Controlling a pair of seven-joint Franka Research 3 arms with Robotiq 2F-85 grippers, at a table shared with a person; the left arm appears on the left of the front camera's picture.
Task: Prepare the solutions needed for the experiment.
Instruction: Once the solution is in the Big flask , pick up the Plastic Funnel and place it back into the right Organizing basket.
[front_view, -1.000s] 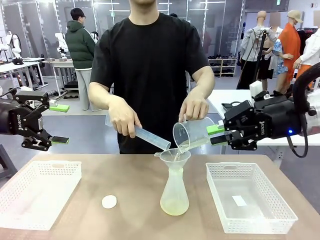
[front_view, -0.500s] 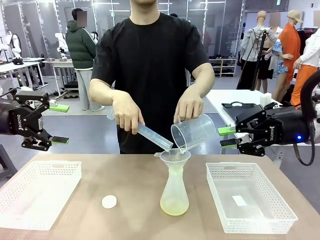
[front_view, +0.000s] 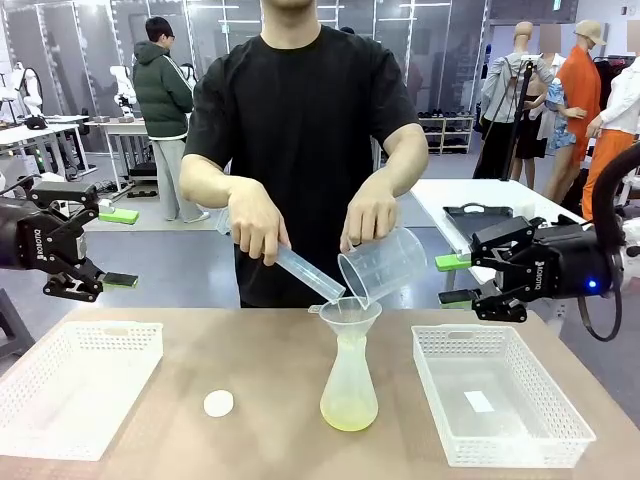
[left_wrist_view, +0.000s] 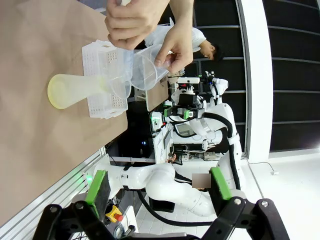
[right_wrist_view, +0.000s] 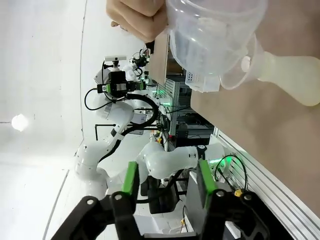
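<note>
Pale yellow-green solution (front_view: 349, 413) is seen pooled in the bottom of a frosted conical flask (front_view: 349, 365), stood upright at the middle of a brown table (front_view: 250, 350); a small white round cap (front_view: 218, 403) lies near it on the left. The flask is flanked by two white perforated bins, the left basket (front_view: 60, 395) and the right basket (front_view: 520, 410), the latter with a white slip (front_view: 478, 401) on its floor. A clear funnel (front_view: 347, 312) is seated in the flask's neck; over it a clear beaker (front_view: 382, 264) is tipped by one hand (front_view: 370, 215) of the person, its lip at the funnel's rim, while a graduated cylinder (front_view: 308, 273) is slanted down to the same rim by the other hand (front_view: 250, 225), so that the funnel's mouth is crowded from both sides. The right gripper (front_view: 452, 280) is held in the air just beside the beaker, its jaws parted and nothing between them; the left gripper (front_view: 115, 247) is held well apart, above the left basket, jaws spread wide and nothing gripped. The person in a black T-shirt (front_view: 300, 130) is stood at the table's far side; farther off, a bystander in a green jacket (front_view: 160, 90) is seen among other tables.
</note>
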